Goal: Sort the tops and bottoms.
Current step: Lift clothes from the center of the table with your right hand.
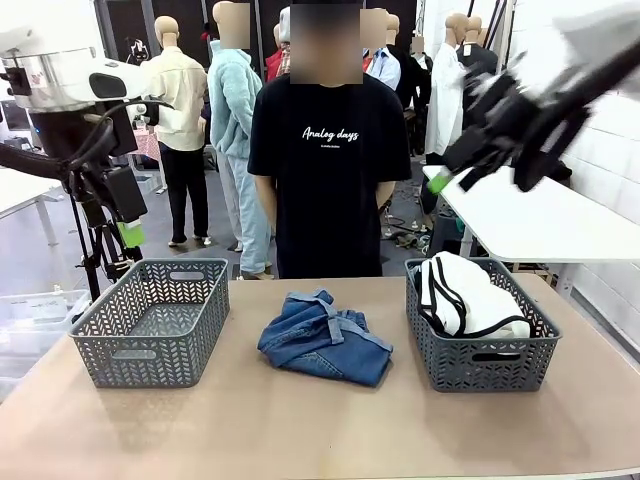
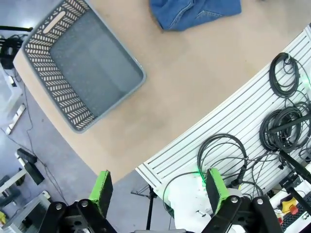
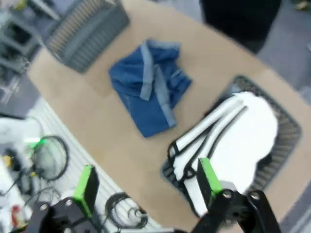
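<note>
A heap of blue denim bottoms (image 1: 325,338) lies in the middle of the table, between two grey baskets; it also appears as denim (image 2: 194,12) and denim (image 3: 150,87) in the wrist views. A white top with thin black edging (image 1: 465,295) (image 3: 238,131) fills the right basket (image 1: 490,365) (image 3: 287,127). The left basket (image 1: 140,355) (image 2: 53,87) holds nothing. My left gripper (image 1: 128,238) (image 2: 159,191) hangs open off the table's left side, above the near edge. High over the right basket, my right gripper (image 1: 450,175) (image 3: 148,182) is open and holds nothing.
A person in a black printed T-shirt (image 1: 325,160) stands at the far edge, hands behind the back. The brown table (image 1: 300,430) has free room in front of the baskets. A slatted panel with coiled cables (image 2: 272,111) lies below the near edge.
</note>
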`<state>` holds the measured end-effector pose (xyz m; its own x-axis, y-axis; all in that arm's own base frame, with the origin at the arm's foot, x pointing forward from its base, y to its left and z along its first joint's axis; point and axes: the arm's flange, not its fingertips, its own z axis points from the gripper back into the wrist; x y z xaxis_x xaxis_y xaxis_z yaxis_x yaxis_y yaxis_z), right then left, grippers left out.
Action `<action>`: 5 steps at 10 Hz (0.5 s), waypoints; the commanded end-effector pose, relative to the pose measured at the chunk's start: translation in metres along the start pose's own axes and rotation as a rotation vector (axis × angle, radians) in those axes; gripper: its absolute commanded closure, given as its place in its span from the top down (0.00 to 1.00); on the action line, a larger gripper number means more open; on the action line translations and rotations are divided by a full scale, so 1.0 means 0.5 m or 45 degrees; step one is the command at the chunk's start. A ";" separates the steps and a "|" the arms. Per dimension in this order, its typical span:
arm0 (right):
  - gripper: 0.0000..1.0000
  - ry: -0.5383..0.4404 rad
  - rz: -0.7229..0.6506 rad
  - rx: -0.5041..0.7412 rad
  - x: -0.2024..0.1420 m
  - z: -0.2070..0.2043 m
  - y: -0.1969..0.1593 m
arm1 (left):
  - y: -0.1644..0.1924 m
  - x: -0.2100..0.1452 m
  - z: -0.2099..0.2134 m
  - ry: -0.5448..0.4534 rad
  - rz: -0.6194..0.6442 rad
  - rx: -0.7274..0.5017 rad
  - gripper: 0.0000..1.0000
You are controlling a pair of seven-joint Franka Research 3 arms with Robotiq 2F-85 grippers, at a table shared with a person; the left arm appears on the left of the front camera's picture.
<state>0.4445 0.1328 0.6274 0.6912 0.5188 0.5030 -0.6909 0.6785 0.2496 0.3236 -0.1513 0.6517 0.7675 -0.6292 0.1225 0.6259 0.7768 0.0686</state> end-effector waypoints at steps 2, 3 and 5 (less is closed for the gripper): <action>1.00 0.255 0.070 0.017 0.129 -0.112 -0.062 | 0.002 -0.001 0.006 -0.011 -0.025 -0.011 1.00; 1.00 0.295 0.077 0.051 0.140 -0.161 -0.068 | 0.002 -0.001 0.006 -0.011 -0.025 -0.011 1.00; 1.00 0.314 0.074 0.122 0.147 -0.236 -0.058 | 0.002 -0.001 0.006 -0.011 -0.025 -0.011 1.00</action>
<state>0.5418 0.2097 0.5537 0.6849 0.6583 0.3125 -0.7286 0.6143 0.3028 0.3236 -0.1516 0.6519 0.7672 -0.6296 0.1227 0.6263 0.7766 0.0689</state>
